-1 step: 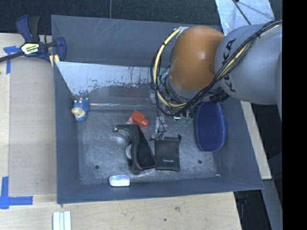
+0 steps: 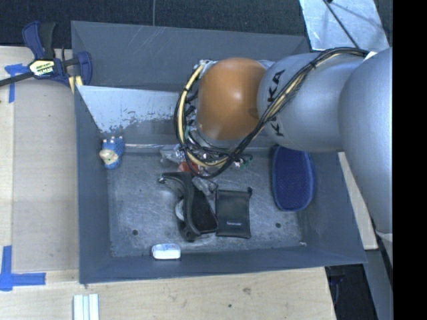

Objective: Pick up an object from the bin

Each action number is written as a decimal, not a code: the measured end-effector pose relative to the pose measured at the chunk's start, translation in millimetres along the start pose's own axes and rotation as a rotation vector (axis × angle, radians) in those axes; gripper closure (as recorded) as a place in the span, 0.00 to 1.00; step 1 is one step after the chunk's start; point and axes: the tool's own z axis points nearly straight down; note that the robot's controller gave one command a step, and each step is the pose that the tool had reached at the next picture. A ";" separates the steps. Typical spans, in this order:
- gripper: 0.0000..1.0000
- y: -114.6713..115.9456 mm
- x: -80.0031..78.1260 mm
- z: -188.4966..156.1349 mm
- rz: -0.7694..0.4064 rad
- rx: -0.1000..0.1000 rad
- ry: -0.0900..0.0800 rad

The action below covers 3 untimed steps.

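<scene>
My gripper (image 2: 202,167) hangs over the middle of the bin, mostly hidden under the arm's orange cover. Right below it lies a black curved thing (image 2: 175,181), with a black elongated piece (image 2: 199,216) running toward the front. A flat black square pouch (image 2: 233,213) lies directly to the right of that piece, touching it. Whether the gripper holds any of them is hidden.
A blue oval brush (image 2: 291,177) leans against the bin's right wall. A small blue and yellow toy (image 2: 110,151) sits at the back left corner. A small white oblong (image 2: 165,251) lies at the front wall. The arm spans the bin's upper right.
</scene>
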 end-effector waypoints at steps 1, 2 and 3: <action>1.00 -2.7 -1.9 -2.5 0.005 0.007 -0.011; 0.00 -0.5 -2.8 -1.1 0.005 0.004 -0.015; 0.00 4.3 5.2 -126.2 -0.188 -0.002 -0.008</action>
